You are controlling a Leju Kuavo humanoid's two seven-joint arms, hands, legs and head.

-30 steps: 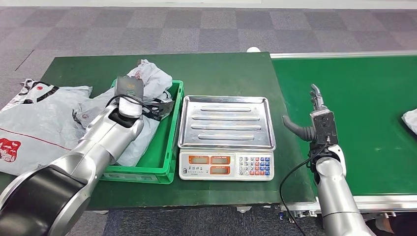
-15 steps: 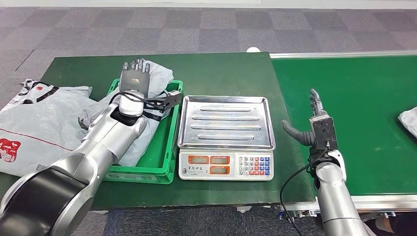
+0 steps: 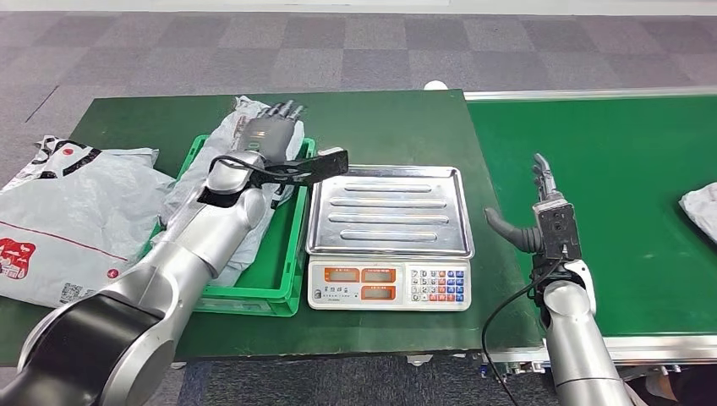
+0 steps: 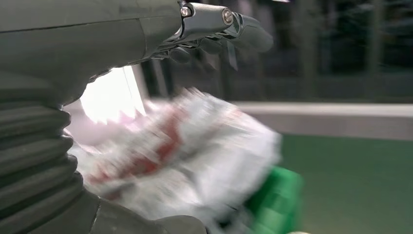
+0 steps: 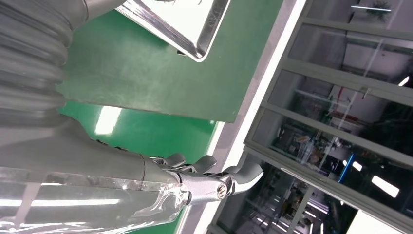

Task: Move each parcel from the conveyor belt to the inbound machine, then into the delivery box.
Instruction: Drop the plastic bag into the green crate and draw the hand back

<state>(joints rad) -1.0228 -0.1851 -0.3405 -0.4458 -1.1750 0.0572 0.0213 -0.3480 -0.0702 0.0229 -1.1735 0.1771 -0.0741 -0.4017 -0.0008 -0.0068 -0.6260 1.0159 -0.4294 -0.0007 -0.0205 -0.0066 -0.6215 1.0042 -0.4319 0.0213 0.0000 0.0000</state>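
Progress: we see one parcel (image 3: 254, 139) in the green box (image 3: 292, 254), scale tray (image 3: 389, 211) bare | left hand (image 3: 270, 134) spread above box, holding nothing | right hand (image 3: 545, 203) spread at conveyor (image 3: 609, 169) edge | next parcel (image 3: 702, 207) far right, untouched.

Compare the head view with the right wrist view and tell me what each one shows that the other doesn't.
Head view alone: the green crate with a grey parcel in it, the left hand open above it, the scale's keypad, and another parcel on the conveyor belt.
Right wrist view alone: glass walls beyond the belt's edge.
Both: the scale's steel tray, the green table and the open right hand.
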